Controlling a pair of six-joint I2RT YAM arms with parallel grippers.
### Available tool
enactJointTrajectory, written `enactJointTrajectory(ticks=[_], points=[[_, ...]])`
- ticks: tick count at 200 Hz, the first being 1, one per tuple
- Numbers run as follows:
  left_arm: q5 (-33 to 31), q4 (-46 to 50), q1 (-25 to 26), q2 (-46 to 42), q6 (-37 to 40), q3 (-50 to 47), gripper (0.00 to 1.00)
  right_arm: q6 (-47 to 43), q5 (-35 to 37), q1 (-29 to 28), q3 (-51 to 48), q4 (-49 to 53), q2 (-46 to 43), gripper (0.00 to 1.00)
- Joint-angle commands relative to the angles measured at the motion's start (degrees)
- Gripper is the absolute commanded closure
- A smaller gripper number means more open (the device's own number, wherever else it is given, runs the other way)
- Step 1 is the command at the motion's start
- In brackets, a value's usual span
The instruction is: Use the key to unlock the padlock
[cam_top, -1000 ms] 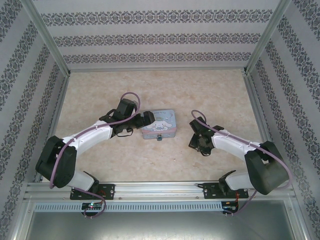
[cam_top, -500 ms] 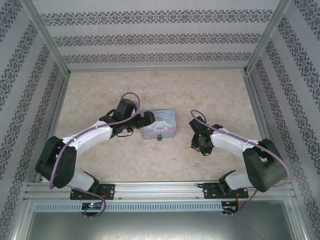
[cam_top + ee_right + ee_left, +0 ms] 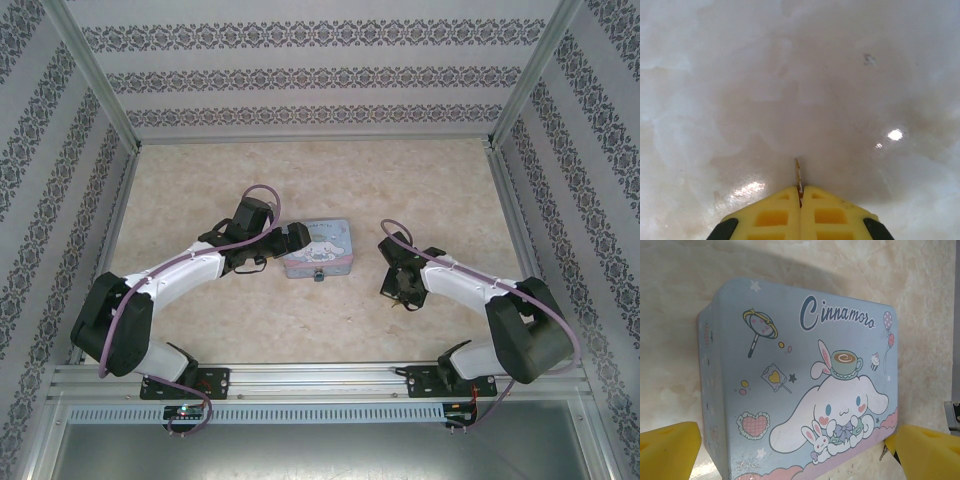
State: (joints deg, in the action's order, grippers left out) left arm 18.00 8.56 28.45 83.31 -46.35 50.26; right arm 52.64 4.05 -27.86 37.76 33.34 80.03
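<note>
Striped damask-patterned walls (image 3: 320,75) and aluminium posts (image 3: 92,75) enclose a beige marbled tabletop (image 3: 400,190) with glossy light spots (image 3: 895,134).

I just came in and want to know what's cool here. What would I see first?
The pale-blue Cinnamoroll tin with its cartoon dog, in the middle of the table, catches the eye first, the left claw wide open right beside it. To the right, the right claw is shut on a tiny metal key that pokes out between its yellow fingers.
</note>
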Motion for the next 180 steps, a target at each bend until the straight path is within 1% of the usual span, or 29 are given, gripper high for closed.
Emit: enactJointTrajectory(ticks=[1, 33, 68, 91, 113, 133, 147, 180], points=[[0.46, -0.02, 0.65, 0.23, 0.97, 0.20, 0.00, -2.02, -2.41, -0.09, -2.16, -7.65, 1.53, 1.00], [0.29, 1.24, 0.69, -0.12, 1.27, 0.98, 0.00, -6.51, -6.80, -0.42, -2.07, -10.46, -3.97, 1.00], [1.63, 2.34, 0.70, -0.87, 2.11, 2.62, 0.00, -11.33, -16.89, -0.45, -1.35, -16.99, -11.27, 1.00], [4.47, 0.85, 0.67, -0.73, 2.00, 3.40, 0.00, -13.51, -24.96, 0.08, -0.25, -22.35, -11.54, 1.00], [6.40, -0.15, 0.72, -0.26, 0.11, 4.18, 0.01, -13.13, -24.62, 0.63, 1.42, -22.42, -9.98, 1.00], [7.75, -1.92, 0.67, 0.17, -3.97, 3.71, 0.00, -9.39, -26.24, 1.40, 1.28, -25.85, -8.16, 1.00], [9.15, -4.32, 0.67, 0.47, -8.54, 2.84, 0.00, -5.95, -27.26, 1.23, 0.78, -29.18, -7.39, 1.00], [11.64, -13.28, 0.74, 0.61, -22.35, -0.31, 0.00, 0.03, -25.66, -0.13, 0.69, -32.88, -7.99, 1.00]])
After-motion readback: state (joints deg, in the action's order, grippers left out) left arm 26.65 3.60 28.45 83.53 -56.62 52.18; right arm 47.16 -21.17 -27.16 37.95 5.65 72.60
